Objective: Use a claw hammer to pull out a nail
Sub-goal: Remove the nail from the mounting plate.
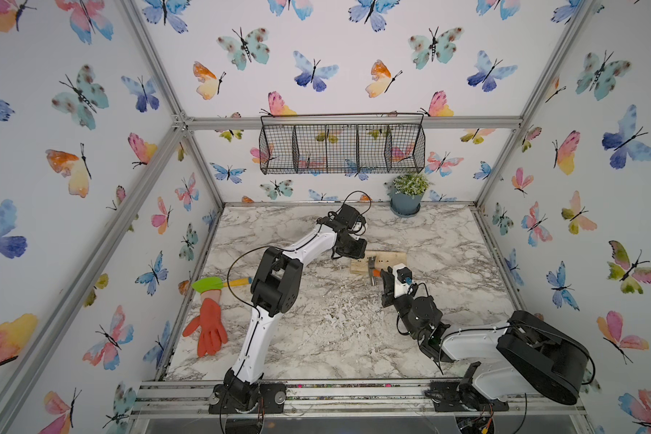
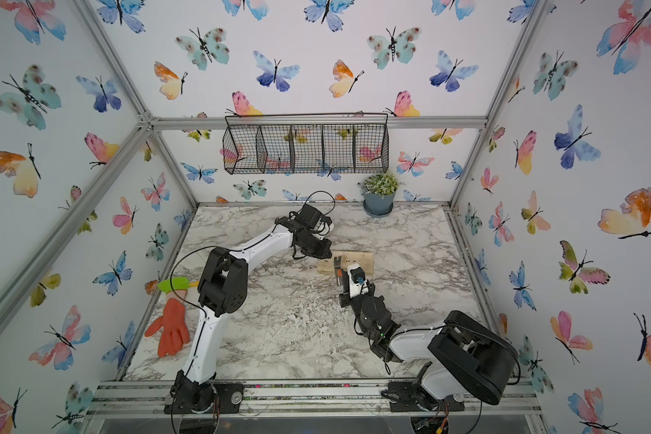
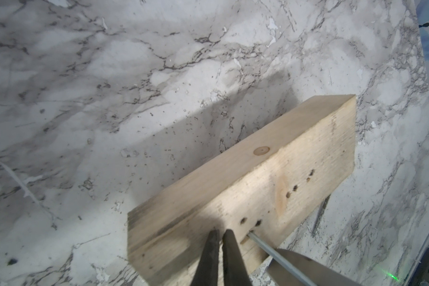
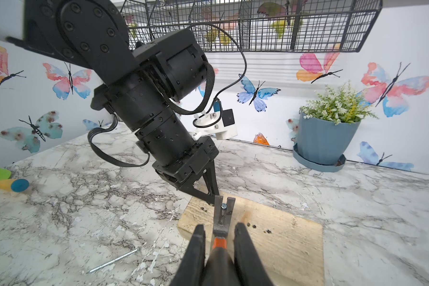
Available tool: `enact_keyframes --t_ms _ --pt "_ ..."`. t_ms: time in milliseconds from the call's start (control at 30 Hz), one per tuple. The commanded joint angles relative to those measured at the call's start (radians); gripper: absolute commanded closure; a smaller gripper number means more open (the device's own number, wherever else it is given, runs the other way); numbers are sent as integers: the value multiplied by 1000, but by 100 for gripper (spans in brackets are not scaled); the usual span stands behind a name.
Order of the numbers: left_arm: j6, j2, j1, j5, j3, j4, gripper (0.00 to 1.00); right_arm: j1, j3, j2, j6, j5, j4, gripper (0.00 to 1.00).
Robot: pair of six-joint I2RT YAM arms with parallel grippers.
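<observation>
Right gripper [image 4: 219,227]: fingers were closed on the black handle of the claw hammer [image 4: 222,219], just behind its orange neck.
Claw hammer: the steel head lay over the wooden block [image 4: 282,237], with the fork pointing away from the right arm.
Nail [image 4: 224,206]: it stood in the slot of the claw, head just above the tines. In the left wrist view its shaft [image 3: 256,240] leaned out of the wood.
Left gripper [image 3: 221,232]: fingers were nearly together and held nothing. The tips pressed on the block's top face, just beside the nail.
Step in hand (judged): levering the nail free.
Technique (judged): the head should roll on the wood as the handle swings, with the nail seated deep in the slot and the pull following the shaft's lean. The left tips should bear down so the block neither lifts nor slides.
Risk (judged): the tines could slip off the small head.
Loose nail [image 4: 113,259]: it lay on the marble table [image 4: 84,210], well apart from the block.
</observation>
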Motion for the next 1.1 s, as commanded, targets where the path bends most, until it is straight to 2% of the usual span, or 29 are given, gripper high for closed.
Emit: enact_keyframes --t_ms 0,633,1067 --pt "23 222 26 -252 -117 -215 90 35 -50 37 76 29 -30 97" --pt "25 229 26 -256 -107 -220 90 99 -91 157 152 90 52 97" --pt "25 233 24 -258 -101 -223 90 134 -137 157 217 124 38 97"
